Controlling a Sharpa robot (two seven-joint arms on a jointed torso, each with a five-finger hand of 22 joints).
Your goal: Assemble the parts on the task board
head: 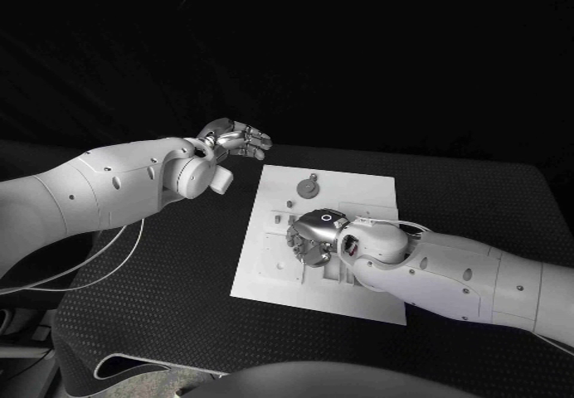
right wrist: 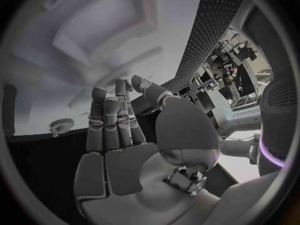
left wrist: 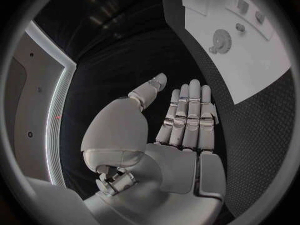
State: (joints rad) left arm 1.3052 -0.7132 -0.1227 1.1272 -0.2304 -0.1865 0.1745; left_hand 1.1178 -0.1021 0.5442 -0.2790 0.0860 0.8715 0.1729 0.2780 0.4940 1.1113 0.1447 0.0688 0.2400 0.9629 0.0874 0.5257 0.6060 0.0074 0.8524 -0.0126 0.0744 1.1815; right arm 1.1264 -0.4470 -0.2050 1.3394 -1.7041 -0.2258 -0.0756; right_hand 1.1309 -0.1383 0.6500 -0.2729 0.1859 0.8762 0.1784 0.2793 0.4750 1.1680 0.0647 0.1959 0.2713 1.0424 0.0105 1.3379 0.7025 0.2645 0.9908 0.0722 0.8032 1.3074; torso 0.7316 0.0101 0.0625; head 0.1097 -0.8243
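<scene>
The white task board [head: 321,240] lies flat in the middle of the black table [head: 156,315], its long edges running away from the robot. A round grey gear-shaped part [head: 310,188] sits on the board's far end, well apart from both hands; the left wrist view shows the same toothed part [left wrist: 221,40] with smaller raised pieces near it. The left hand [head: 235,139] hangs off the board, beyond its far left corner — its fingers [left wrist: 187,117] are straight, side by side, the thumb set apart, and nothing is in them. The right hand [head: 313,238] is over the board's middle, palm toward the plate; its fingers [right wrist: 106,122] are curled, the index tip close to the thumb tip, holding nothing — whether they touch the board cannot be told.
</scene>
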